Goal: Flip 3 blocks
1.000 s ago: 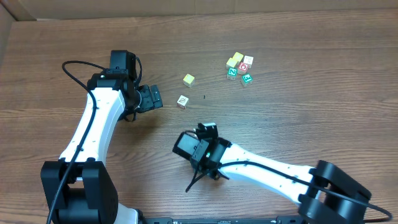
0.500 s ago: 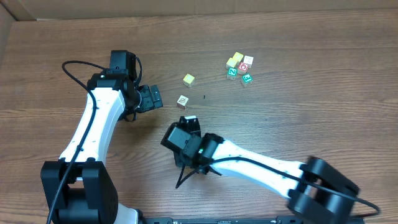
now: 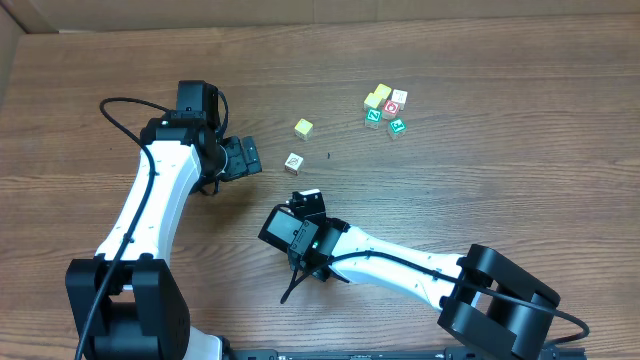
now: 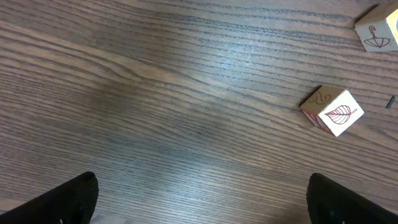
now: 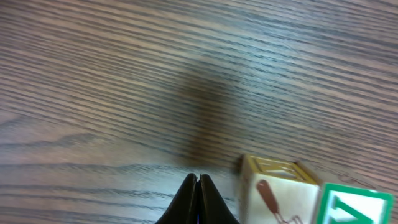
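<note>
On the wood table [image 3: 540, 200]: bare boards all round both arms. Cluster of small cubes [image 3: 385, 108] toward the far edge, with a lone yellow cube [image 3: 303, 128] nearer.

Left gripper [image 4: 202, 183]: jaws wide apart, empty. Leaf-marked white block [image 4: 333, 112] ahead of it, apart.

Right gripper [image 5: 198, 183]: pinched together, empty. Brown-marked white block [image 5: 273, 190] just beside it, green-lettered block [image 5: 351, 205] alongside.
</note>
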{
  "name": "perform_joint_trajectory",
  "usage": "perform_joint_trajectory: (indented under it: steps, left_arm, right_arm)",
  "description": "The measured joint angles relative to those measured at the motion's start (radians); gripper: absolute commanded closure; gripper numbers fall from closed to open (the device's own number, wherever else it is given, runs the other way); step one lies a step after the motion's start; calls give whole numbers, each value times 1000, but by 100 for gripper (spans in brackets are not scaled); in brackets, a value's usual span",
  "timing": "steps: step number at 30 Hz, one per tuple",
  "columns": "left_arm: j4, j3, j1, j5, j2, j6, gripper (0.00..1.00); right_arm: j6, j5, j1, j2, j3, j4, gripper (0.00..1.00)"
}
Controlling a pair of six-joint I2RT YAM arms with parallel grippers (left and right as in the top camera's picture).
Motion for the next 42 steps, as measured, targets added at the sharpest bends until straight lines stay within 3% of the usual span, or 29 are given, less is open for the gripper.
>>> perform_joint_trajectory:
  steps: [28, 34, 39, 40, 42]
  left_arm:
    - [0, 0, 0, 0, 0, 0, 0]
    - [0, 0, 0, 0, 0, 0, 0]
    - [0, 0, 0, 0, 0, 0, 0]
    - [0, 0, 0, 0, 0, 0, 0]
    - [0, 0, 0, 0, 0, 0, 0]
  right_arm:
    - [-4, 23, 0, 0, 2, -47, 96]
    - [-12, 18, -22, 0, 98, -125, 94]
    - [-24, 18, -97, -2, 227, -196, 73]
    - [-27, 18, -119, -3, 245, -209, 65]
    - [-36, 13, -177, -6, 267, -223, 36]
